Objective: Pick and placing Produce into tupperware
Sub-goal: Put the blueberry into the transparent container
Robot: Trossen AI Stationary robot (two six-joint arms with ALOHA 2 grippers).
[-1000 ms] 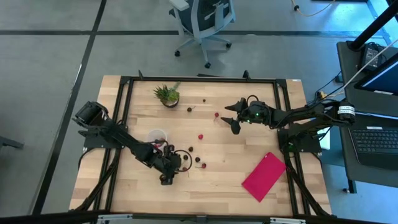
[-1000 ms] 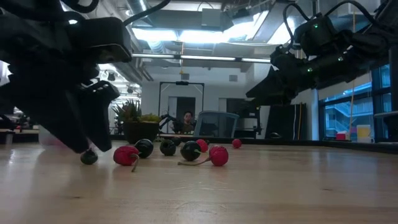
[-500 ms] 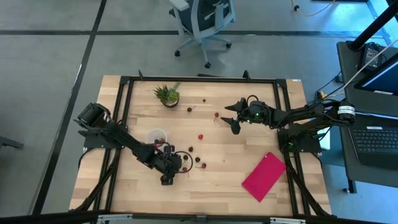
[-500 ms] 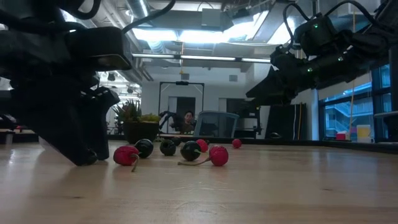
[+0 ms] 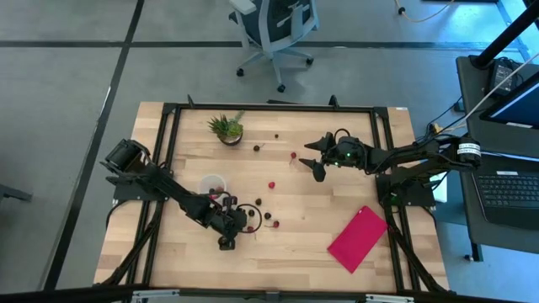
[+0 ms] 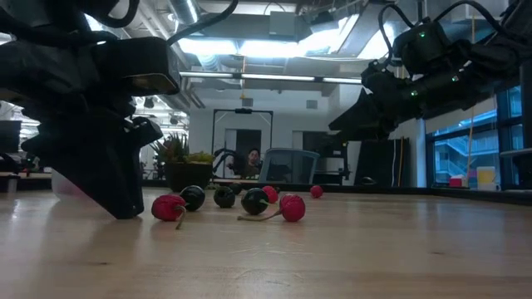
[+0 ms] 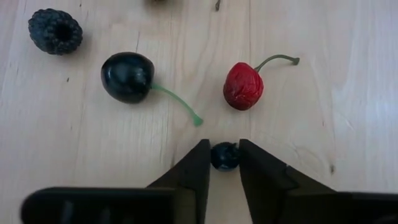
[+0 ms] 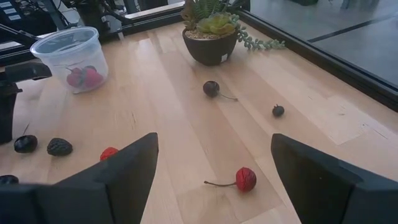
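My left gripper (image 5: 226, 243) stands low at the table's near middle, its fingertips down on the wood (image 6: 116, 208). It is shut on a small dark round berry (image 7: 224, 156). A dark cherry (image 7: 126, 76), a red cherry (image 7: 243, 86) and a blackberry (image 7: 55, 30) lie on the wood just beyond it. The round translucent tupperware (image 5: 212, 183) stands on the table to the far left of this gripper, with red pieces inside (image 8: 84, 76). My right gripper (image 5: 313, 160) hangs open and empty above the table's far right part. My left gripper pinches the small dark berry's two sides (image 7: 214, 157) between its two fingertips. The fingers come from above, slanting down. The berry rests on the table between them.
A green spiky potted plant (image 5: 226, 129) stands at the far left. A flat pink-red piece (image 5: 357, 238) lies near the right edge. Loose berries lie scattered mid-table (image 5: 272, 185) and toward the far side (image 5: 293, 155), (image 5: 277, 135). A black frame rims the table (image 5: 269, 108).
My left gripper has gone down onto the table over the small dark berry, which showed beside its fingertips in the low view and is now hidden behind them.
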